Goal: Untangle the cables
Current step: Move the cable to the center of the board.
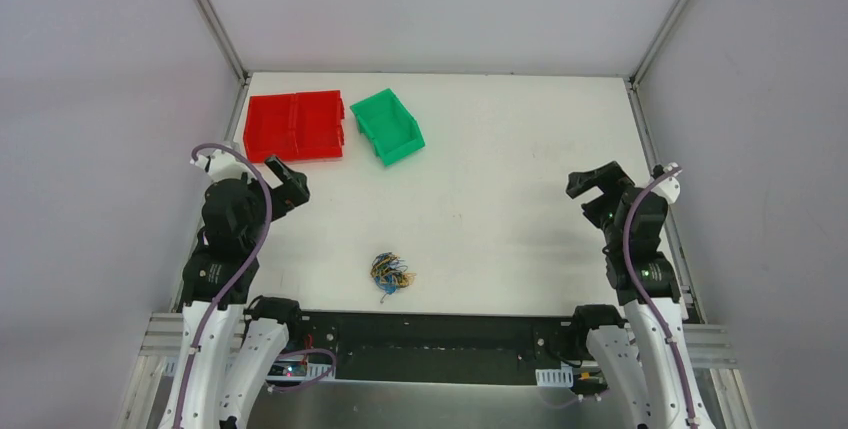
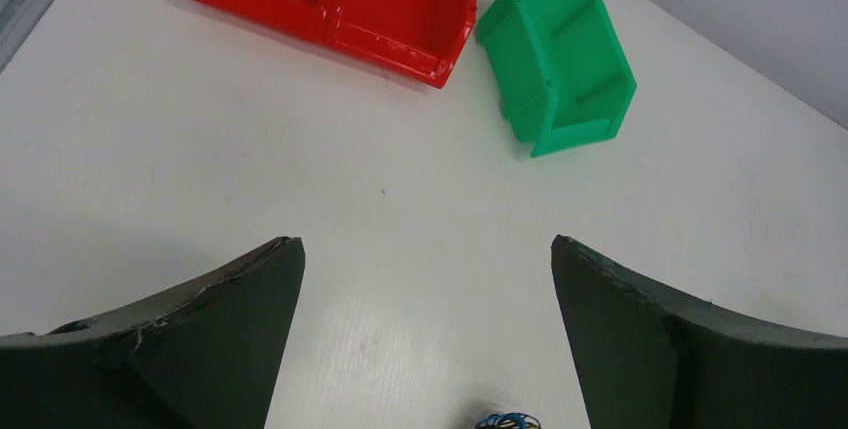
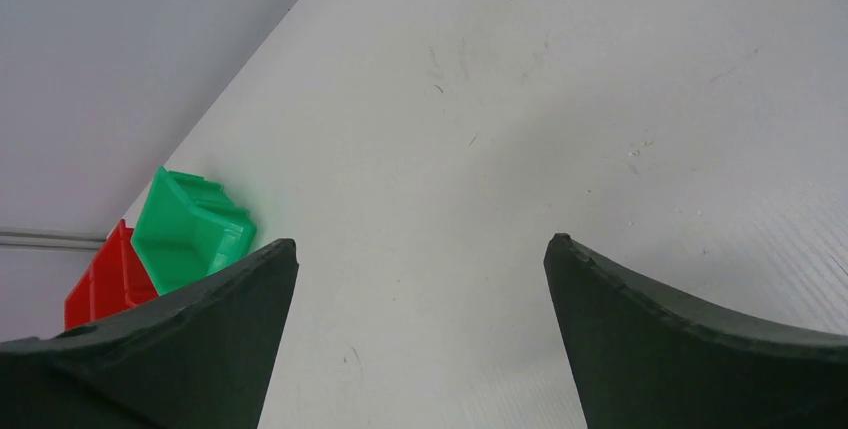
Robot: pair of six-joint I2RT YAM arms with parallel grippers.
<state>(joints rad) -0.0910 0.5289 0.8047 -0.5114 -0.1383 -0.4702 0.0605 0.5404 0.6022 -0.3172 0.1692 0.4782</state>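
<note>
the knot is untouched, all the work is left

the cables [image 1: 391, 274] lie as one small clump of very thin blue, yellow and dark wires on the white table [image 1: 500, 179], near its front edge, between the two arms; no strand is pulled free, so i judge the untangling is not yet begun; the left gripper [image 1: 287, 177] hovers well apart from the clump, jaws wide, empty; the right gripper [image 1: 598, 181] is wide too, holding nothing; the wires look soft, looped in squiggles; the table is matt and smooth; a red bin [image 1: 296, 127] and a green bin [image 1: 388, 126], hard glossy plastic, stand far left.
</note>
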